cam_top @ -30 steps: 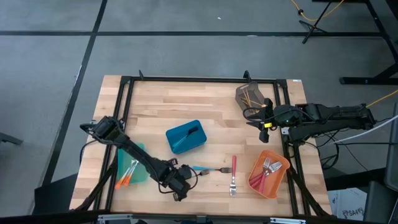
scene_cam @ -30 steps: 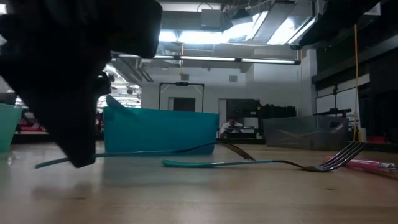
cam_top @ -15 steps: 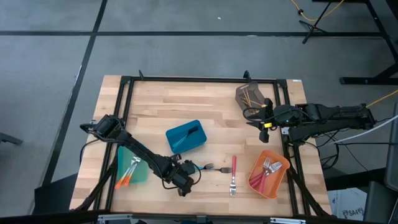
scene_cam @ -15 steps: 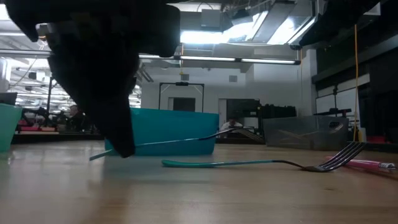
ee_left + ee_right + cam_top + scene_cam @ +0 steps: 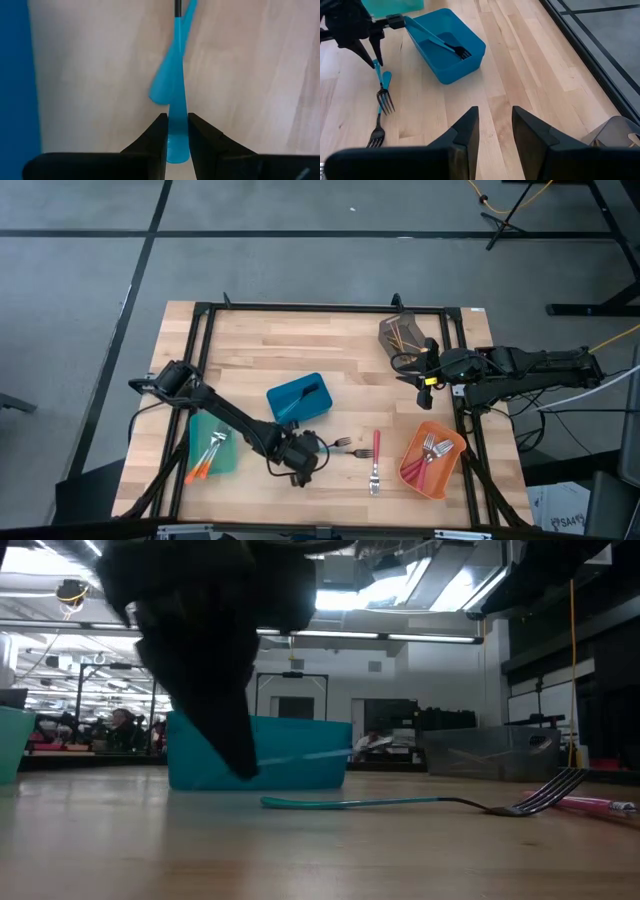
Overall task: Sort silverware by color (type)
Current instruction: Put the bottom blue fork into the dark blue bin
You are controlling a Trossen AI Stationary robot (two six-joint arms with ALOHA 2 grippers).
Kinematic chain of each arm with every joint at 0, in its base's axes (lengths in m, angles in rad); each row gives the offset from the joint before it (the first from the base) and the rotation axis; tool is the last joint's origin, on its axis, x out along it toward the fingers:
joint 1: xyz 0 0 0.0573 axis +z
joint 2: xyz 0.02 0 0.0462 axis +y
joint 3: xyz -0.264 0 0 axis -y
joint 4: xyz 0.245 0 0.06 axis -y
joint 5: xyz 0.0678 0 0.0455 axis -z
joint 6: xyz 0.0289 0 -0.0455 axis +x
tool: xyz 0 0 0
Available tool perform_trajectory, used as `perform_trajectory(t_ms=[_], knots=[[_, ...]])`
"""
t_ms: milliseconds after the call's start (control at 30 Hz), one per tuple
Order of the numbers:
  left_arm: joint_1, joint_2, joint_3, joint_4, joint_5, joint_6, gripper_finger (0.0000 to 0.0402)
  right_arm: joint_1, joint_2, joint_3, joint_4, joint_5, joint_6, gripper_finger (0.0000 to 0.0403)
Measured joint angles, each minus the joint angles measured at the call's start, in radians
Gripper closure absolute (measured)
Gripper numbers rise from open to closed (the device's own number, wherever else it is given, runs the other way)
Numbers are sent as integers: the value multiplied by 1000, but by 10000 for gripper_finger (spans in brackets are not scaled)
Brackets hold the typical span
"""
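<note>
My left gripper [image 5: 303,463] hangs over the table's near middle, shut on a blue-handled fork [image 5: 335,444] that shows lifted in the low view [image 5: 300,755]. A second blue-handled fork [image 5: 400,802] lies flat on the table just under it. A red-handled fork [image 5: 375,460] lies flat to its right. My right gripper [image 5: 430,372] waits open and empty at the right edge of the table. My left gripper pinches the fork's blue handle near its free end [image 5: 177,142] between its two fingers [image 5: 159,137]. The fingers point down from above and lie across the handle. The fork is lifted clear of the table, nearly level, its head toward the table's right.
A blue bin [image 5: 298,400] holding a blue fork stands just beyond the left gripper. A teal bin [image 5: 212,445] with orange-handled pieces stands at the left, an orange bin [image 5: 432,460] with pink-handled forks at the near right, and a grey bin [image 5: 403,332] at the far right.
My left gripper has risen and gone toward the table's right and far side, toward the blue bin. It has carried the blue fork up from table height, clear of the table. The second blue fork has stayed where it lay.
</note>
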Motion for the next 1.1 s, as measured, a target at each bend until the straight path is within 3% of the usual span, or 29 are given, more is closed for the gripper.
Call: perform_trajectory(t_ms=[433, 633, 867, 1100], knots=[[136, -174, 0, -32, -104, 180, 347, 0, 0, 0, -1, 0, 0, 299], [180, -279, 1, -195, -97, 173, 347, 0, 0, 0, -2, 0, 0, 299], [204, -363, 1, -413, -44, 112, 347, 0, 0, 0, -1, 0, 0, 299], [205, -372, 0, -557, 74, 83, 347, 0, 0, 0, -1, 0, 0, 299]])
